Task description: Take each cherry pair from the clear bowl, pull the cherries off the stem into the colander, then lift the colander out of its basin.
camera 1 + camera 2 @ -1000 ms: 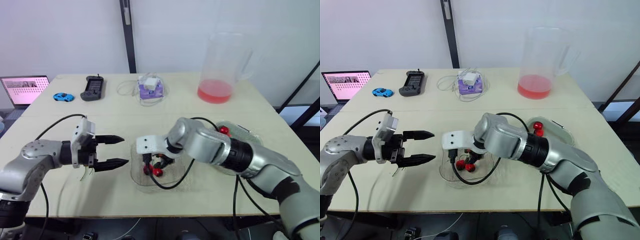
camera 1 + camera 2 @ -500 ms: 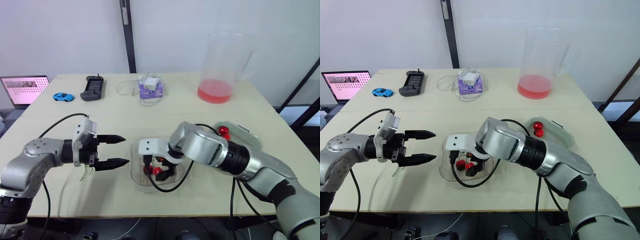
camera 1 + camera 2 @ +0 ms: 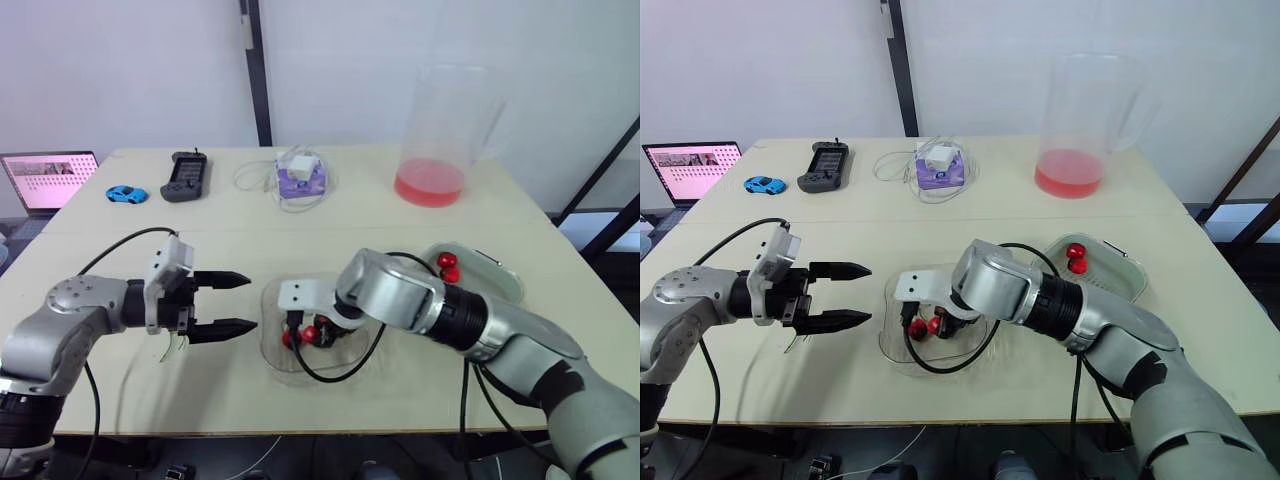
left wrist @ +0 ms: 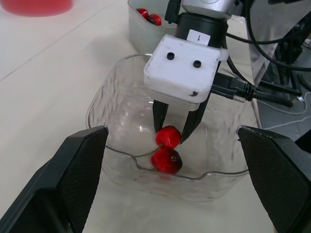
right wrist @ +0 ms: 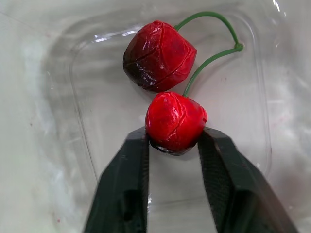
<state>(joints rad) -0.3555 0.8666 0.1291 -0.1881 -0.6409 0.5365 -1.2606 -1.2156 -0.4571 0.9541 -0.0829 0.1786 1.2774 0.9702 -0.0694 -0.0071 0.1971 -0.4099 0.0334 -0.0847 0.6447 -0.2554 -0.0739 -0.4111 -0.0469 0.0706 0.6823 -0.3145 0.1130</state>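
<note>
A clear bowl point(image 3: 272, 357) sits at the table's front middle, holding a cherry pair joined by a green stem point(image 5: 210, 59). My right gripper point(image 5: 175, 140) reaches down into the bowl and is shut on the brighter cherry point(image 5: 176, 120). The darker cherry point(image 5: 158, 55) lies just beyond it, free. In the left wrist view the held cherry point(image 4: 168, 135) hangs above the other cherry point(image 4: 166, 160). My left gripper point(image 3: 250, 302) hovers open just left of the bowl, holding nothing. The colander in its basin point(image 3: 492, 277) stands to the right with two cherries point(image 3: 446, 266) inside.
At the back right stands a tall clear pitcher point(image 3: 437, 135) with red liquid. Along the far edge lie a purple box with a white charger and cable point(image 3: 300, 176), a black controller point(image 3: 185, 176) and a blue toy car point(image 3: 127, 193). A laptop point(image 3: 48, 180) is at the left.
My right gripper has shifted a little inside the bowl and the cherries have moved with it. The left gripper has not moved and stays open.
</note>
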